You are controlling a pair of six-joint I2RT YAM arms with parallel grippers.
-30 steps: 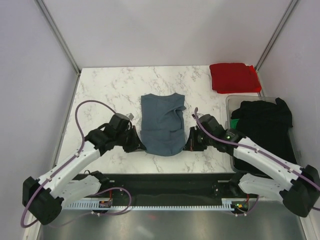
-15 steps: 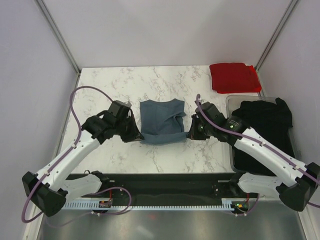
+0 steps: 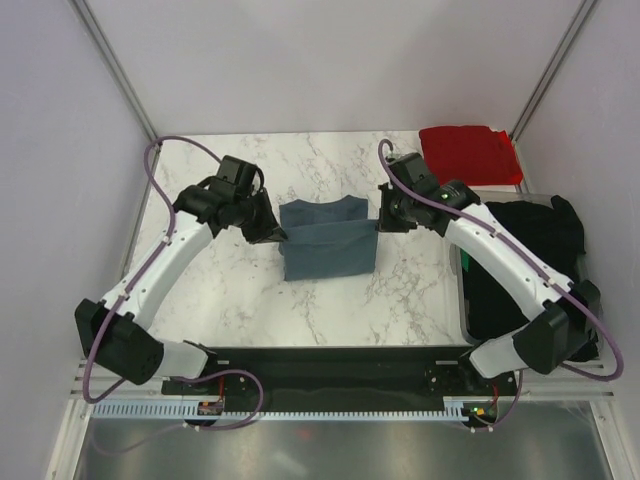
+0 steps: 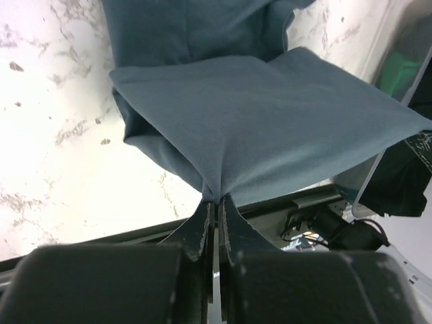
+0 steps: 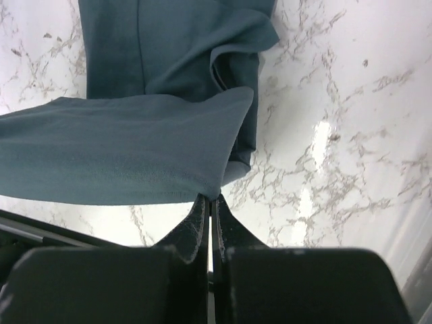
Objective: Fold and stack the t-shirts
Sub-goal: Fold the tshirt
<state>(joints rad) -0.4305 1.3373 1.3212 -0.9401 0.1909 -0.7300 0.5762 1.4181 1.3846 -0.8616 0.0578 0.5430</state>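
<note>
I have swung the near hem of the blue-grey t-shirt (image 3: 328, 240) forward; my left gripper (image 4: 212, 202) and right gripper (image 5: 209, 198) each clamp a corner. Uneven lowering would skew the fold.

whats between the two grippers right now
The blue-grey t-shirt spans the whole gap, pinched by the left gripper on one side and the right gripper on the other; the top view shows it.
</note>
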